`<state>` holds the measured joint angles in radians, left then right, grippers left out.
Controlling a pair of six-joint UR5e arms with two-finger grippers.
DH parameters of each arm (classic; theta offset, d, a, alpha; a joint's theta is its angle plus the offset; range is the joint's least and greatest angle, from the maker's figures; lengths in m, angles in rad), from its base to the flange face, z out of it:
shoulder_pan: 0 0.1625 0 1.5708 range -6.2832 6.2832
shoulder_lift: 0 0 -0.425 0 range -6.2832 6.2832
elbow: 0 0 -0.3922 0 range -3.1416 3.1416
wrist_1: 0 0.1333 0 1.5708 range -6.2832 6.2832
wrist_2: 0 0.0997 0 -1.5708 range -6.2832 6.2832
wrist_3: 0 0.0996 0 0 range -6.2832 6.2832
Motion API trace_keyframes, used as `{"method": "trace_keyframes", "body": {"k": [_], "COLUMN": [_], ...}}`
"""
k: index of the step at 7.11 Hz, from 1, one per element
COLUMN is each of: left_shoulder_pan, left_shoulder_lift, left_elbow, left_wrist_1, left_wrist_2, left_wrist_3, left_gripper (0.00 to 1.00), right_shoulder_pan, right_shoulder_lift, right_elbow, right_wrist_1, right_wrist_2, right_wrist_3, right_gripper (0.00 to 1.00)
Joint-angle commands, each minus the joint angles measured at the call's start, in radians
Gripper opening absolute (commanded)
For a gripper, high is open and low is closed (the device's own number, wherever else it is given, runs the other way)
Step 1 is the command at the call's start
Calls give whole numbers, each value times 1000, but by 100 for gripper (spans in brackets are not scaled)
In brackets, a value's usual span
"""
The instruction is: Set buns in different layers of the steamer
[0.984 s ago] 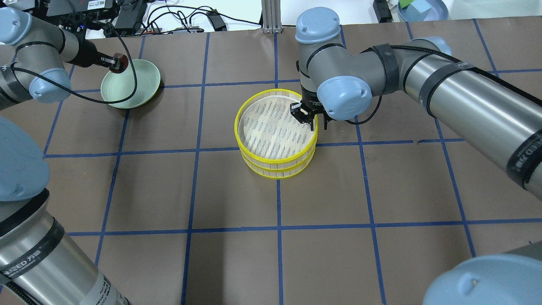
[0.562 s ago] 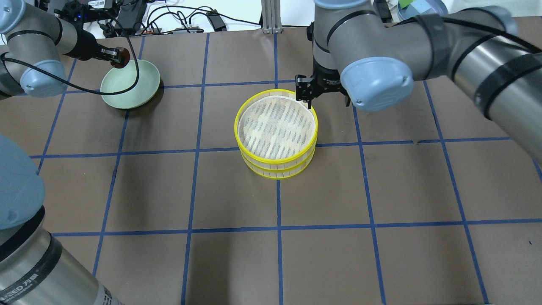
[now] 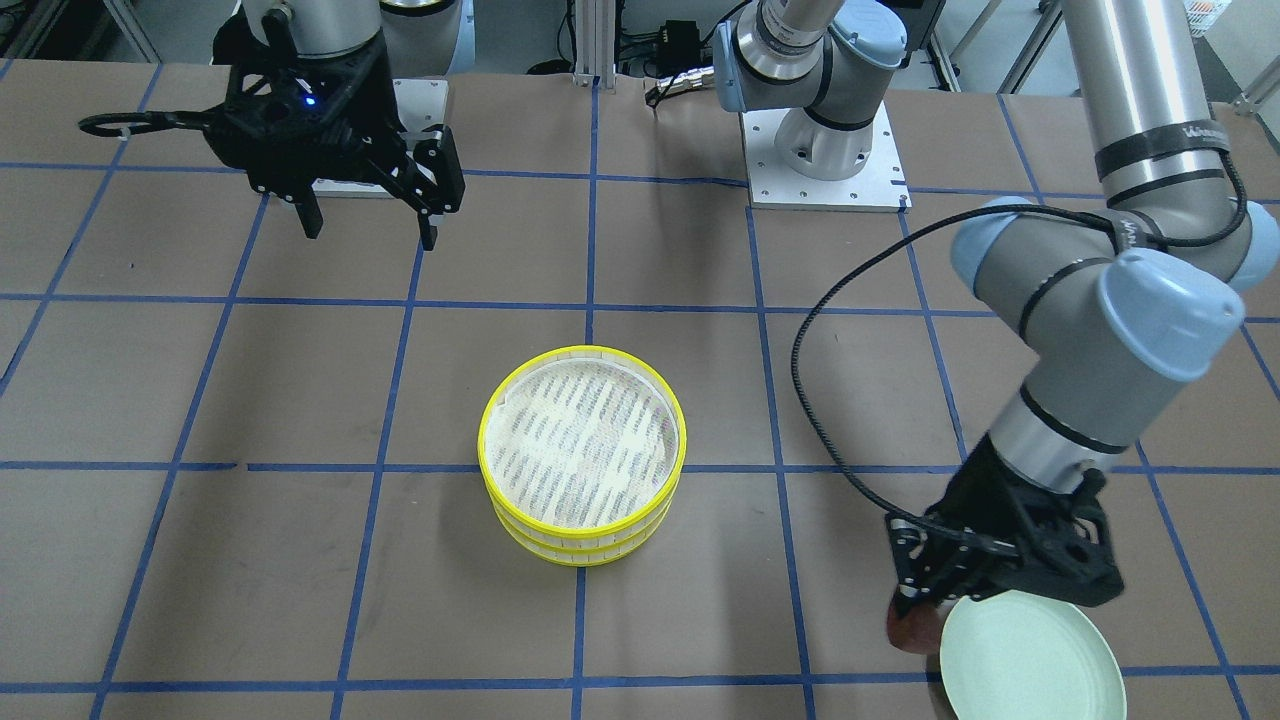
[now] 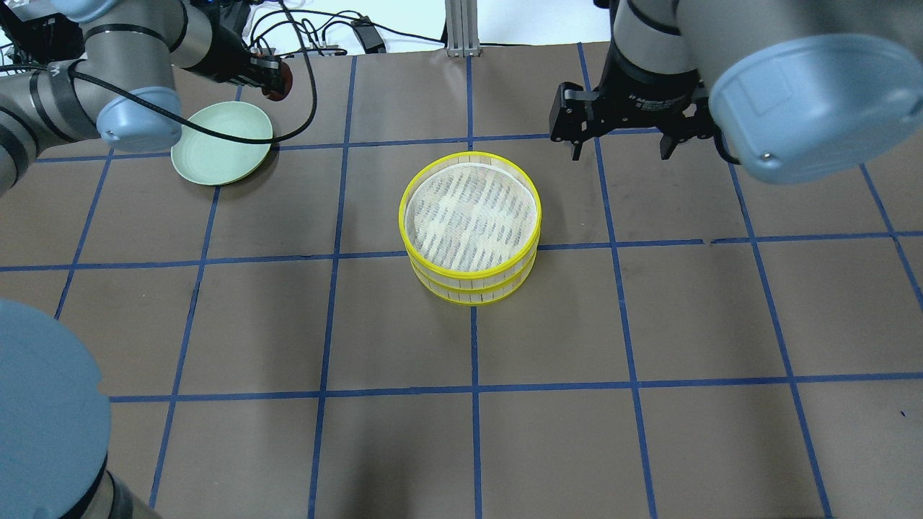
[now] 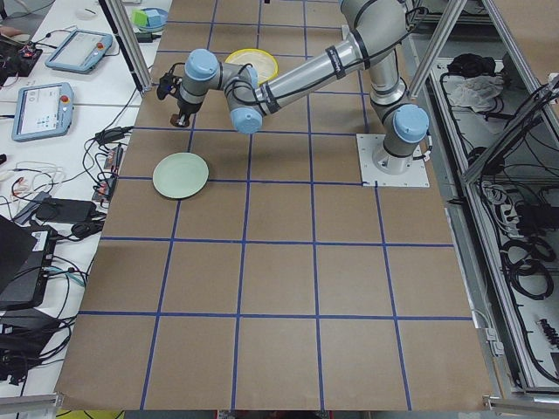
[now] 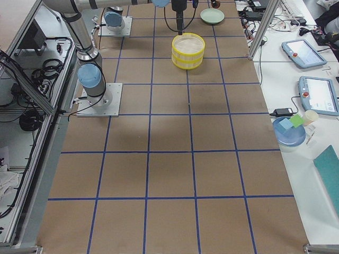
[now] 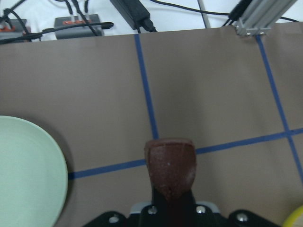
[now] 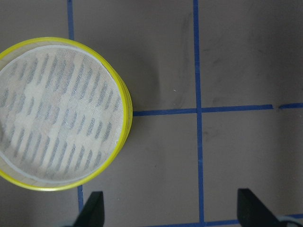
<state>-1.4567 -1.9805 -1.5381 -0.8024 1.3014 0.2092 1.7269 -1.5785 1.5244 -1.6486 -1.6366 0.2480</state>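
Two yellow-rimmed steamer trays stand stacked mid-table; the top tray's slatted bottom is bare. They also show in the front view and the right wrist view. My left gripper is shut on the reddish-brown bun, held above the table just beyond the pale green plate; the bun also shows in the front view. My right gripper is open and empty, raised to the right of the trays; it also shows in the front view. The cream-white bun is out of view.
The green plate holds nothing. Cables and power bricks lie past the table's far edge. An aluminium post stands at the far edge. Brown table with blue grid lines lies around the trays.
My right gripper left the top tray's rim, rose, moved right and opened wide. My left gripper carried the brown bun from over the plate to the right, past the plate's far edge.
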Motion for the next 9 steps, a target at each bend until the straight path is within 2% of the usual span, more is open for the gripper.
{"method": "trace_keyframes", "body": {"k": [1,2,4,6,7,8,9], "left_shoulder_pan": [-165,-245,-356,-405,-413,-412,-403], "left_shoulder_lift": [57,77,91,95,95,97,100], "left_elbow": [-36,-56,-129,-165,-166,-165,-162], "left_wrist_1": [-12,-12,-32,-35,-41,-41,-49], "left_wrist_2": [68,84,85,84,84,85,87], "left_wrist_3": [-181,-286,-347,-363,-363,-363,-358], "left_gripper": [0,0,0,0,31,96,100], "right_shoulder_pan": [-53,-53,-52,-50,-50,-49,-49], "right_shoulder_lift": [-5,-9,-18,-15,-15,-9,-9], "right_elbow": [-58,-58,-53,-50,-49,-35,-21], "right_wrist_1": [47,114,298,290,244,130,100], "right_wrist_2": [30,31,32,32,32,35,34], "right_wrist_3": [1,2,7,-1,1,2,-2], "right_gripper": [100,100,100,100,100,100,100]}}
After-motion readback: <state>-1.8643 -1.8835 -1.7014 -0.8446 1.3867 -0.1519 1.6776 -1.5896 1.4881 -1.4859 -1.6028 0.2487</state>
